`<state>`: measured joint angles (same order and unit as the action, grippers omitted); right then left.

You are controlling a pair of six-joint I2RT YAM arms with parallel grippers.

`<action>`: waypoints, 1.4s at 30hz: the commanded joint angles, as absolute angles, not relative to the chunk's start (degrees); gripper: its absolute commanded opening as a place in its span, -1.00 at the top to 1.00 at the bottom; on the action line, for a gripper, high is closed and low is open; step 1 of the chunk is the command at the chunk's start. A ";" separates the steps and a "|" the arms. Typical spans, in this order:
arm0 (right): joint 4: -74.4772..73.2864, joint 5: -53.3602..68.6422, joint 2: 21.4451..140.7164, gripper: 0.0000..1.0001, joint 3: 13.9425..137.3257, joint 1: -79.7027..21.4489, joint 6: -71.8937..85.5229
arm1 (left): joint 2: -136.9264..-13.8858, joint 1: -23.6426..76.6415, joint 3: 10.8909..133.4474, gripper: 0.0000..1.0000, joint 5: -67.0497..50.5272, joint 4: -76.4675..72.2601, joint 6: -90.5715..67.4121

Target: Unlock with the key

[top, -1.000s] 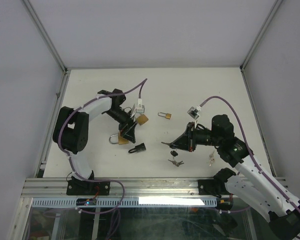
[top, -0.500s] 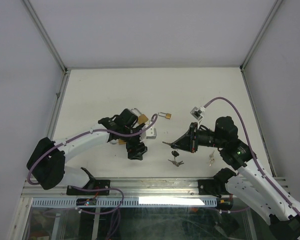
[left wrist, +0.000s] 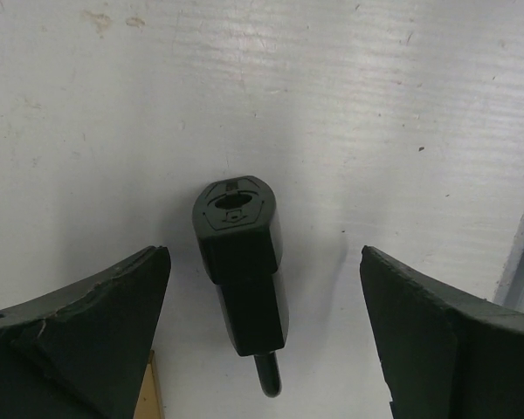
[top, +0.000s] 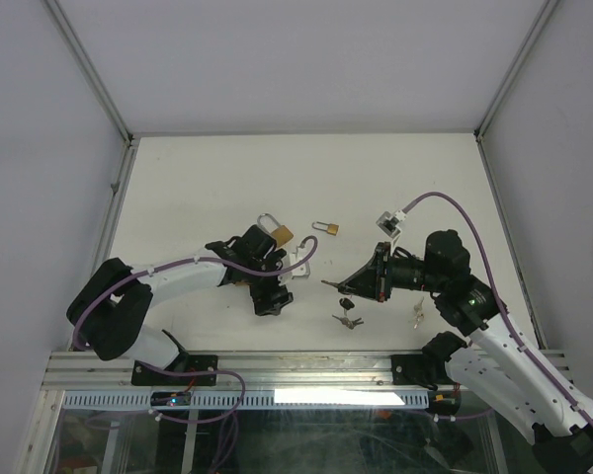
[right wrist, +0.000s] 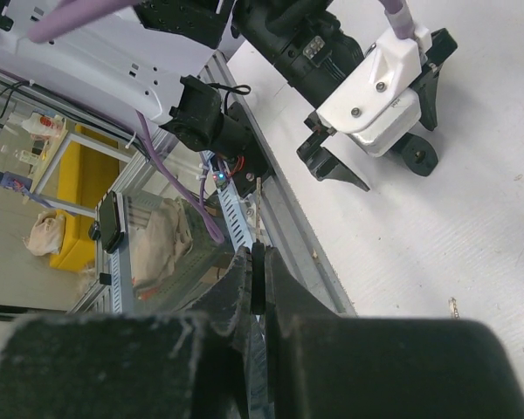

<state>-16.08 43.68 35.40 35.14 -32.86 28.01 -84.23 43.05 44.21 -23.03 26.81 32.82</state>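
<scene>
Toward the near edge of the table (top: 198, 178), a little left of its middle, the left gripper (left wrist: 264, 257) hangs low over a black lock (left wrist: 242, 279) that lies flat on the surface. Its jaws are spread wide, one on each side of the lock's body, touching nothing and holding nothing. The lock's end face (left wrist: 231, 199), which looks like the keyhole end, shows in the left wrist view. Just beyond, farther from the near edge, lie a brass padlock (top: 277, 234) and a small brass padlock (top: 326, 228). Right of the middle, the right gripper (top: 348, 282) is pinched tight on a key (right wrist: 258, 272), whose thin blade sticks out toward the lock, well apart from it. Some loose keys (top: 347, 320) lie below it, near the front edge. The step in hand appears to be taking hold of the lock. The next move likely calls for the left jaws to close squarely on the lock's body, then lift and turn it so the keyhole faces the blade.
</scene>
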 commanded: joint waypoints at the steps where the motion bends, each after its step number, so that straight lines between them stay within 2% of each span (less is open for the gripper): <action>1: -15.33 43.18 34.97 1.00 37.05 -32.70 27.98 | -82.79 42.89 42.74 -0.74 -22.99 21.30 37.23; 5: -16.03 42.81 35.08 1.00 37.34 -32.72 27.73 | -83.09 42.88 42.27 -0.32 -24.38 20.65 38.57; 12: -15.89 42.53 34.96 1.00 37.43 -32.71 27.78 | -83.51 42.80 41.76 0.11 -26.21 19.88 38.13; 13: -15.87 42.54 35.04 1.00 37.44 -32.73 27.77 | -83.70 42.85 41.76 0.22 -26.27 19.93 38.07; 15: -15.95 42.63 35.07 1.00 37.59 -32.77 27.78 | -83.64 42.87 41.57 0.65 -25.88 19.95 37.89; 16: -16.06 42.55 35.00 1.00 37.69 -32.74 27.80 | -83.45 42.87 41.50 0.99 -25.77 20.06 37.82; 19: -16.34 42.37 34.81 1.00 37.83 -32.73 27.93 | -81.32 42.90 41.99 1.00 -26.97 21.36 37.95; 23: -16.35 41.52 35.30 1.00 38.31 -32.76 29.81 | -71.56 42.89 41.59 1.00 -23.62 18.14 43.52; 26: -14.74 39.03 36.12 1.00 37.47 -32.70 34.10 | -63.38 42.95 42.01 1.00 -24.09 20.51 57.74; 28: -10.96 38.31 36.89 1.00 35.34 -32.53 39.47 | -60.67 42.99 43.85 1.00 -24.69 28.67 70.16; 31: 0.14 39.36 38.02 1.00 29.70 -31.92 50.30 | -61.35 43.01 49.72 1.00 -21.71 41.23 79.64; 34: 11.56 40.21 40.07 1.00 24.24 -30.61 60.58 | -69.18 42.73 63.01 1.00 -21.38 62.46 82.97; 36: 15.30 41.23 41.74 1.00 23.73 -30.65 62.91 | -73.43 42.63 71.30 1.00 -22.79 70.41 82.51; 42: 20.41 43.27 45.86 1.00 21.94 -31.75 66.77 | -69.24 42.76 68.61 1.00 -22.55 63.06 87.62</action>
